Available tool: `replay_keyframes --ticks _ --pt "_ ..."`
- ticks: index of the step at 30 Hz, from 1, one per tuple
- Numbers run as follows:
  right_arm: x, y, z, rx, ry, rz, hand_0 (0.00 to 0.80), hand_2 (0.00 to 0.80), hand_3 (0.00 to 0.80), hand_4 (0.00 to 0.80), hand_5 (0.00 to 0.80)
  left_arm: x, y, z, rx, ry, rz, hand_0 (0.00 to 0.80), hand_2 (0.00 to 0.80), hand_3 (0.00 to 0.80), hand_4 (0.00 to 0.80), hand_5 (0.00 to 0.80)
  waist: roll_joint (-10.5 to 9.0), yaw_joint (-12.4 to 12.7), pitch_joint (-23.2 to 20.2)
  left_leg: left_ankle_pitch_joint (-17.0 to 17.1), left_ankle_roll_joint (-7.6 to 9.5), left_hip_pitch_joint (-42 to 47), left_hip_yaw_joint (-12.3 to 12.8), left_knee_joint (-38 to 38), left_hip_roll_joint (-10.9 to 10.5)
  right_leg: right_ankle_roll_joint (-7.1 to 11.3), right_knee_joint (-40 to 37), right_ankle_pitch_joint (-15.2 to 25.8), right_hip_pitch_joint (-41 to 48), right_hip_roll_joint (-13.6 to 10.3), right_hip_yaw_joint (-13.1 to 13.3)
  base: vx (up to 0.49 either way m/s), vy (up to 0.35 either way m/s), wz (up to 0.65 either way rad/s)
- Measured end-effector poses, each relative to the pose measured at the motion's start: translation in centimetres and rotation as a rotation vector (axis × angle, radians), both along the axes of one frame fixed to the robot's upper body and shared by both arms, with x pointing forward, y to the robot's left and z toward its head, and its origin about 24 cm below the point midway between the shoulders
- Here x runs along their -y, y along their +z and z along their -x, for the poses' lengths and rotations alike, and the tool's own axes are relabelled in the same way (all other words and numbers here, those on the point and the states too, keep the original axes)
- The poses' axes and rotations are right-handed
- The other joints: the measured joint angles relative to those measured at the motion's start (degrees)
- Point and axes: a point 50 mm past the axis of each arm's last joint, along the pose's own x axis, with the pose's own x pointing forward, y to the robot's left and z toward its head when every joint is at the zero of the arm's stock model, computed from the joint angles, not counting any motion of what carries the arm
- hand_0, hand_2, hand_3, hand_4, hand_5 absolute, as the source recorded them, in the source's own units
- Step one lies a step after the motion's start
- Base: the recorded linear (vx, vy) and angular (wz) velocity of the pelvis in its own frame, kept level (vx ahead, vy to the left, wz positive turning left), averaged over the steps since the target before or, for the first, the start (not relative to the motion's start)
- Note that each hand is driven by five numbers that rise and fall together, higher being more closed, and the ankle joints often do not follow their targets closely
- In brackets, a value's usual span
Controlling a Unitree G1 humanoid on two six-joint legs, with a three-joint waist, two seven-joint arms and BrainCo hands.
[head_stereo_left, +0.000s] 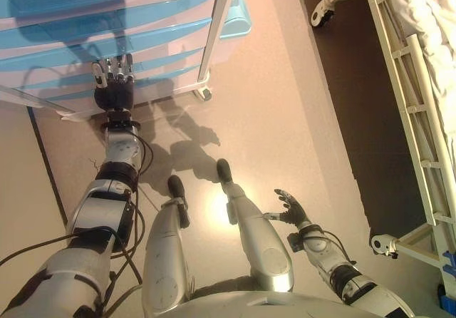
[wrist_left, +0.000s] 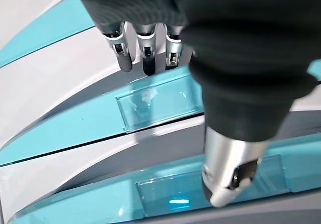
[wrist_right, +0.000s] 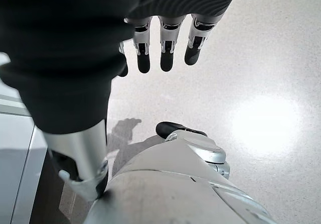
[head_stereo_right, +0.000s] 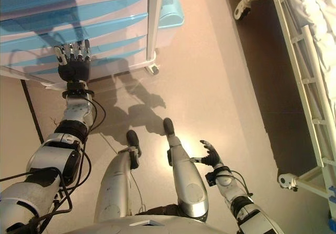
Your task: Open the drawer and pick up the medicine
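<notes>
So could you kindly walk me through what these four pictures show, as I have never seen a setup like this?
This is a humanoid robot seen through its own cameras. The two wide pictures come from its head, looking down at the floor. The two close ones come from cameras on its wrists. Its left robot hand reaches out, fingers straight, to a white and blue drawer cabinet; the left wrist view shows the fingers near a blue drawer front, all drawers shut. Its right robot hand hangs open and empty over the floor. A white bed frame stands to its right. No medicine shows yet, and nothing is held.
</notes>
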Motion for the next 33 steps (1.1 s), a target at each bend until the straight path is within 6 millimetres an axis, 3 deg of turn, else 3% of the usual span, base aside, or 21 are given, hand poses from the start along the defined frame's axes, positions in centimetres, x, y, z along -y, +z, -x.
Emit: replay_keyframes --ticks 1,2,3,4,6,12,19,24,28,33 --pt "0.0 -0.1 0.0 -0.004 0.002 0.002 0.0 0.0 0.0 0.0 0.0 -0.1 -0.3 0.1 -0.009 0.004 0.004 0.0 0.0 0.0 0.0 0.0 0.0 -0.09 0.0 -0.02 -0.04 0.57 -0.07 -0.18 -0.04 -0.01 -0.21 -0.01 0.69 -0.04 -0.05 0.044 -0.031 0.0" --pt "0.0 -0.1 0.1 -0.007 0.005 0.003 0.0 0.0 0.0 0.0 0.0 -0.3 -0.7 0.3 -0.018 0.008 0.02 0.138 0.138 0.138 0.138 0.138 0.0 -0.19 0.0 -0.03 -0.05 1.26 -0.15 -0.49 -0.12 -0.01 -0.59 0.0 1.43 -0.11 -0.1 0.038 -0.024 0.01" --pt "0.0 -0.2 0.2 -0.01 0.004 0.003 0.0 0.0 0.0 0.0 0.0 -0.4 -0.8 0.3 -0.022 0.01 0.04 0.151 0.151 0.151 0.151 0.151 0.0 -0.09 0.0 0.0 -0.07 1.85 -0.17 -0.96 -0.23 -0.02 -0.83 0.01 1.98 -0.22 -0.14 0.05 -0.026 0.02" --pt "0.0 -0.2 0.3 -0.013 0.004 0.003 0.0 0.0 0.0 0.0 0.0 -0.5 -1.1 0.4 -0.025 0.014 0.053 0.439 0.439 0.439 0.439 0.439 0.0 -0.09 0.0 0.0 -0.08 2.25 -0.17 -1.12 -0.25 -0.04 -0.96 0.0 2.36 -0.23 -0.16 0.053 -0.02 0.02" --pt "0.0 -0.3 0.4 -0.017 0.003 0.004 0.0 0.0 0.0 0.0 0.0 -0.7 -1.5 0.6 -0.031 0.02 0.088 0.8 0.8 0.8 0.8 0.8 0.01 -0.05 0.0 0.05 -0.16 3.2 -0.23 -1.72 -0.34 -0.04 -1.54 0.01 3.29 -0.29 -0.27 0.064 -0.014 0.02" --pt "0.0 -0.6 1.0 -0.033 0.002 0.004 0.0 0.0 0.0 0.0 0.0 -1.3 -3.6 1.5 -0.091 0.017 0.108 0.8 0.8 0.8 0.8 0.8 0.12 0.43 0.08 0.5 -0.79 7.95 -0.33 -5.28 -0.63 -0.47 -3.1 -0.06 6.71 -0.8 -2.13 0.05 0.008 -0.03" --pt "-0.5 -0.6 1.1 -0.042 0.043 0.034 0.0 0.0 0.0 0.0 0.0 -1.3 -7.1 3.7 -0.208 -0.074 0.04 0.8 0.8 0.8 0.8 0.8 0.21 2.76 0.13 2.76 -2.21 16.26 -1.85 -13.4 -1.3 -2.39 -5.35 -1.34 12.76 -1.01 -5.1 0.057 0.023 0.08" --pt "-0.5 -0.4 0.9 -0.04 0.037 0.041 0.0 0.0 0.0 0.0 0.0 1.0 -11.7 7.0 -0.313 -0.16 0.011 0.8 0.8 0.8 0.8 0.8 0.26 5.65 0.16 4.26 -3.48 22.83 -4.8 -18.54 -1.38 -3.59 -9.05 -2.19 19.63 -0.82 -7.97 0.057 -0.03 0.26" --pt "-0.2 -0.5 1.0 -0.052 0.003 0.045 0.0 0.0 0.0 0.0 0.0 2.9 -15.9 10.9 -0.412 -0.246 -0.078 0.8 0.8 0.8 0.8 0.8 0.84 8.67 0.02 5.03 -4.69 26.49 -8.91 -20.46 -1.31 -4.48 -10.96 -3.19 24.68 -0.47 -11.05 0.042 -0.031 0.45" --pt "1.9 -1.2 2.4 -0.108 -0.046 0.071 0.0 0.0 0.0 0.0 0.0 3.6 -20.9 15.9 -0.65 -0.393 -0.129 0.8 0.8 0.8 0.8 0.8 5.68 11.37 -3.71 5.47 -5.18 27.57 -12.52 -20.94 -1.12 -4.75 -10.77 -4.67 27.37 -0.14 -13.41 0.034 -0.034 0.45"
